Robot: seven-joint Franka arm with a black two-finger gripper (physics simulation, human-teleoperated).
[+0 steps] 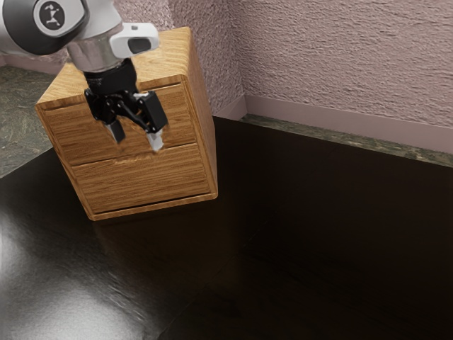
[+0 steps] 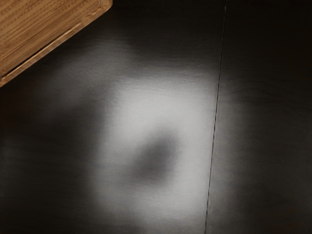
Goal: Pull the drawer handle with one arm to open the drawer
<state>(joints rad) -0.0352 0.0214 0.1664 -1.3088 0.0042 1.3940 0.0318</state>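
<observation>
Claw (image 1: 136,138) spread, pointing down, before cabinet (image 1: 141,180)

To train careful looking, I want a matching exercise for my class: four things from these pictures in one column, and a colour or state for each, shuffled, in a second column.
Column one:
1 cabinet
2 gripper
3 table
4 wall

Column two:
A flat, shiny, reflective
B open
C rough and pinkish
D brown wood grain

Pairs: 1-D, 2-B, 3-A, 4-C.
</observation>
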